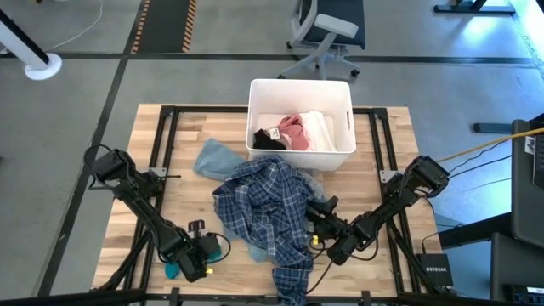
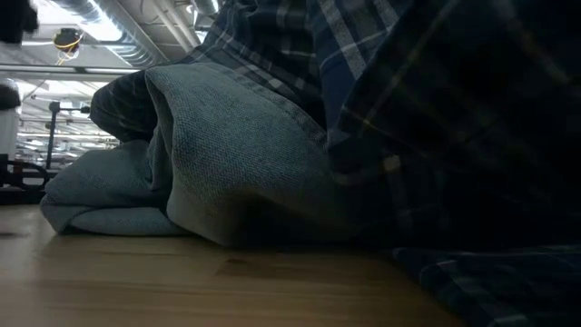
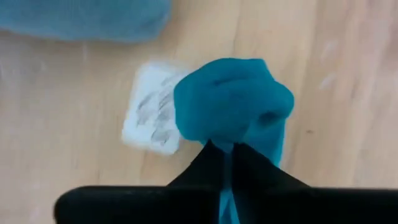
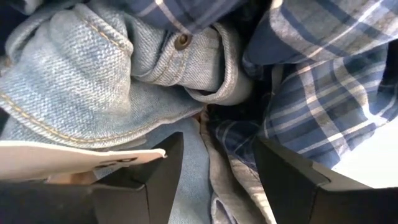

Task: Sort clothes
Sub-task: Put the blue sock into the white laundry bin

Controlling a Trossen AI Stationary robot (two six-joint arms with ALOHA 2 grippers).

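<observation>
A blue-and-white plaid shirt lies spread over a light blue-grey denim garment in the middle of the table; both fill the low view, the denim and the plaid. Pink, white and black clothes lie in the white bin. My left gripper, near the front left, is shut on a teal garment. My right gripper is open, pushed into the plaid shirt's right edge. My left gripper pinches a bunched part of the teal garment between its two shut fingers, pointing down at the table. The cloth bulges in a wad past the fingertips. One layer or several, I cannot tell. My right gripper's open fingers reach into the pile from the table's right side. Denim and plaid folds lie between them. The denim lies against one finger and the plaid against the other.
A white tag lies on the wood under the teal garment. A white label sticks out by my right gripper's finger. The bin stands at the table's far edge. Bare wood shows at the right and the near left.
</observation>
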